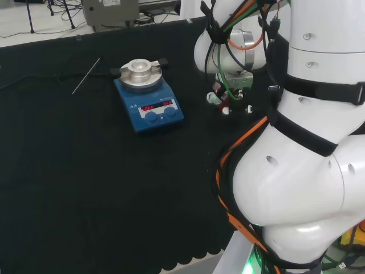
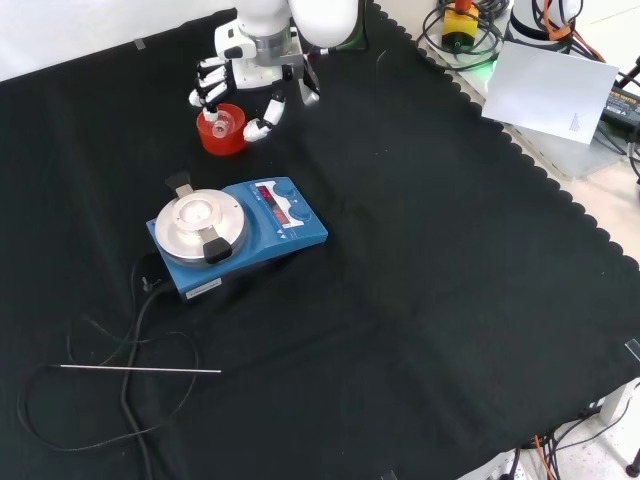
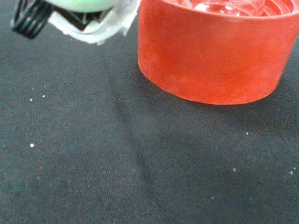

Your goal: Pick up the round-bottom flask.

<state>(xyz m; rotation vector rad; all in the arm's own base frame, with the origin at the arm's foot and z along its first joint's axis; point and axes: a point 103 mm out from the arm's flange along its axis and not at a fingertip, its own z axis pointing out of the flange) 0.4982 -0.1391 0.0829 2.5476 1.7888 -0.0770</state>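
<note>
Table (image 2: 420, 300): covered in black cloth with a scalloped edge; in the front view we see it spread across nearly the whole frame.

White robot arm (image 1: 302, 148): we log its large links at the right of the head view.

Blue magnetic stirrer with a round silver top plate (image 2: 235, 236): left of centre in the front view, upper centre in the head view (image 1: 148, 97); a black cable (image 2: 140, 330) runs from it toward the lower left of the front view.

Black and white hand (image 2: 245, 75): upper left of the front view, directly above the red stand. Its fingers (image 2: 207, 85) are spread and bent downward on either side of the stand; we cannot tell whether they touch anything.

Red ribbed ring stand (image 2: 222, 130): upper left of the front view, just beyond the stirrer.

Clear glass round-bottom flask (image 2: 221, 124): we note only faint glass inside the stand.

Thin metal rod (image 2: 140, 369): lower left of the front view, lying flat.
</note>
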